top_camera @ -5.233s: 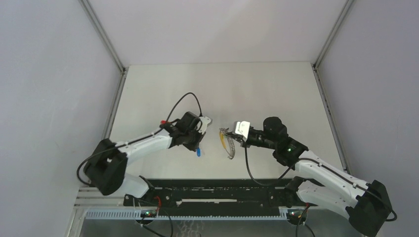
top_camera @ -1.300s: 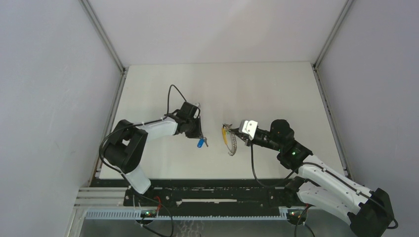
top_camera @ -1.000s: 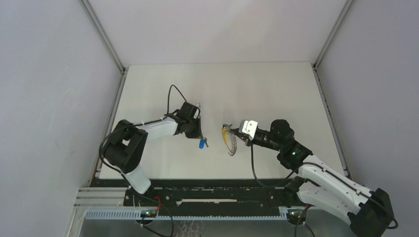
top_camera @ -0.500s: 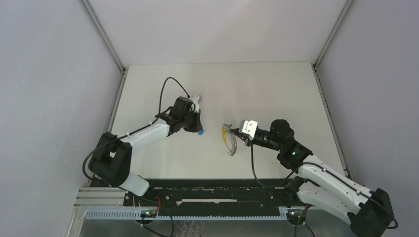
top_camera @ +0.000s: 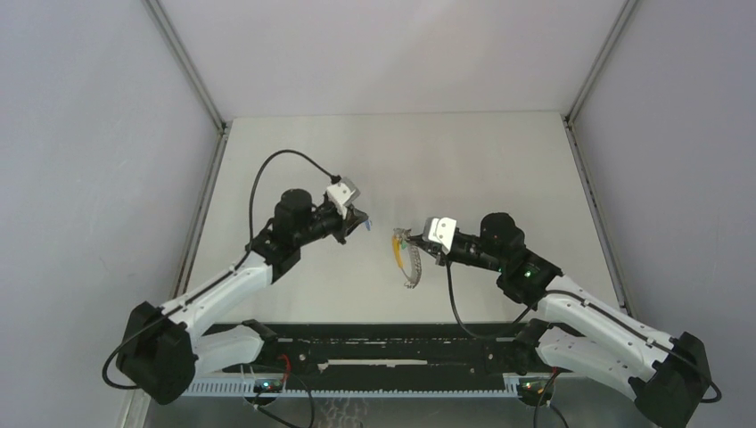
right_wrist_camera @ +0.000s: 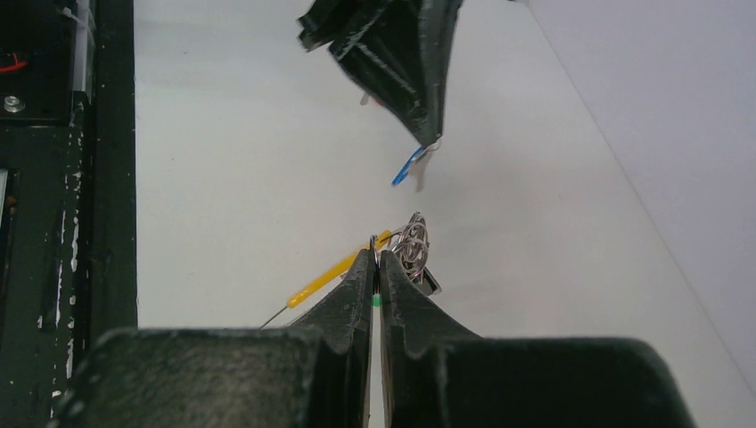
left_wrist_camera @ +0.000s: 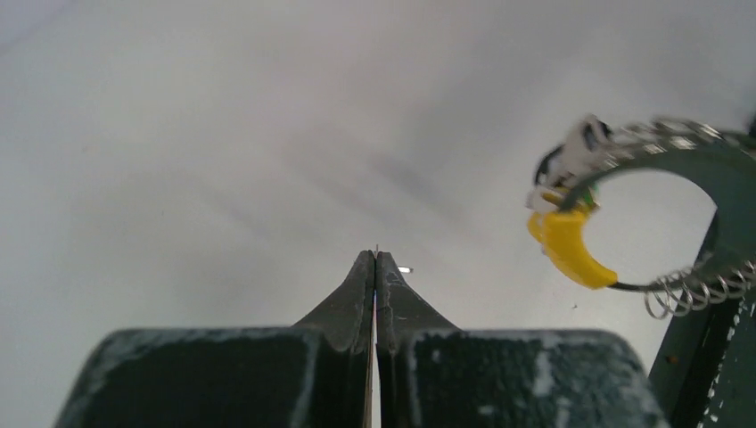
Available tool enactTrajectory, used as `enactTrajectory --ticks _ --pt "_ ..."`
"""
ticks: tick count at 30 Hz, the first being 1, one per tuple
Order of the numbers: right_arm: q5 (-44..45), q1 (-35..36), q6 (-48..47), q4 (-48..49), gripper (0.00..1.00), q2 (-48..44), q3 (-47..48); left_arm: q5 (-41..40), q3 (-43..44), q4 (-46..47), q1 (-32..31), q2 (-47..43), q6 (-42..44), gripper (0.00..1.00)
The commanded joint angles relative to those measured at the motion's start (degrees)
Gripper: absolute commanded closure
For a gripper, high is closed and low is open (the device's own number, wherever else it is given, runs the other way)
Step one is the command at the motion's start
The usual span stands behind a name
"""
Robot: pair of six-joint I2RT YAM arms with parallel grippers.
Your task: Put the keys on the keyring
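Note:
My left gripper (top_camera: 359,218) is shut on the key with the blue head (right_wrist_camera: 408,167). The key hangs off its tip above the table, and in the left wrist view only a thin metal edge shows between the shut jaws (left_wrist_camera: 375,259). My right gripper (top_camera: 413,243) is shut on the keyring (right_wrist_camera: 392,237) and holds it off the table. The ring's yellow tab (left_wrist_camera: 566,245) and coiled metal spring dangle from it. The two gripper tips face each other a short way apart, with the key left of the ring in the top view.
The white table (top_camera: 481,160) is walled by grey panels on both sides and at the back. A black rail (top_camera: 383,343) with the arm bases runs along the near edge. Each arm trails a black cable.
The left gripper closed on the blue key on the table, lifted it and swung to point right toward the keyring. The right gripper shifted slightly left, still holding the ring.

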Motion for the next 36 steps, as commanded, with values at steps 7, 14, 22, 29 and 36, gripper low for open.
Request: enactTrajectory --ticks 7,14,22,29,36 --pt "-1.4 0.7 -4.6 -1.0 1.00 2.5 5.4 19.5 -9.1 15.3 0.0 -11.6 22.1 1.00" --pt "-8.5 -1.2 -9.6 0.1 1.00 4.9 5.4 28.1 -10.0 13.6 0.0 -15.3 26.9 1.00" --pt "-11.9 -2.2 -13.6 0.8 1.00 7.1 6.2 34.3 -8.4 8.2 -0.1 -14.1 30.6 1.00" --pt "-13.4 -2.3 -14.8 -0.8 1.00 8.1 7.8 33.0 -6.5 2.4 -2.2 -13.7 34.4 1.00" --pt "-14.8 -1.0 -15.7 -0.3 1.00 9.7 7.9 32.2 -6.1 2.4 -3.5 -14.2 34.7 1.00"
